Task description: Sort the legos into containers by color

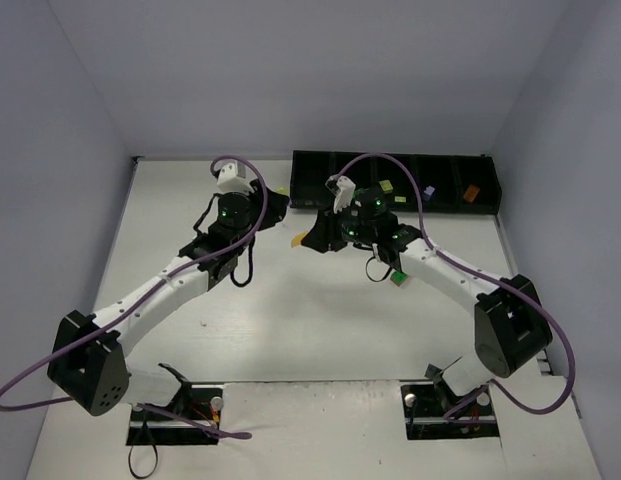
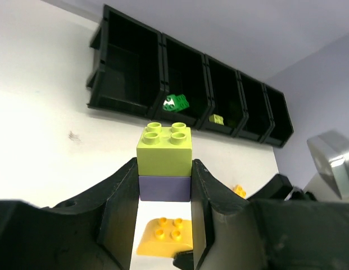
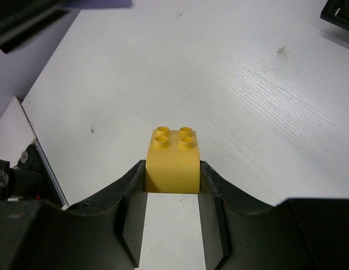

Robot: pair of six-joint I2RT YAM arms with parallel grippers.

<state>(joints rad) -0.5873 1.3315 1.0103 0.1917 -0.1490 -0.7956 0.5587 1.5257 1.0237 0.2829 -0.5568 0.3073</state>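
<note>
Lime-on-lavender lego stack [image 2: 164,154] sits clamped in left gripper [image 2: 164,179]; right gripper [image 3: 173,179] clamps yellow lego [image 3: 173,160].

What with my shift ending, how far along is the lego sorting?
Done: dark green brick, lime brick, lavender brick and orange brick sit in separate tray compartments. In hand: left pincer grips a lime-on-lavender stack; right pincer grips a yellow brick. Left: binning those, plus a loose green brick outside the tray.

One yellow brick [image 3: 173,160] sits pinched square between the jaws, four studs up, both flanks tight against the black inner faces. Beyond it is the white tabletop [image 3: 247,84], its grain running diagonally, with a small dark speck [image 3: 282,52] further out.
</note>
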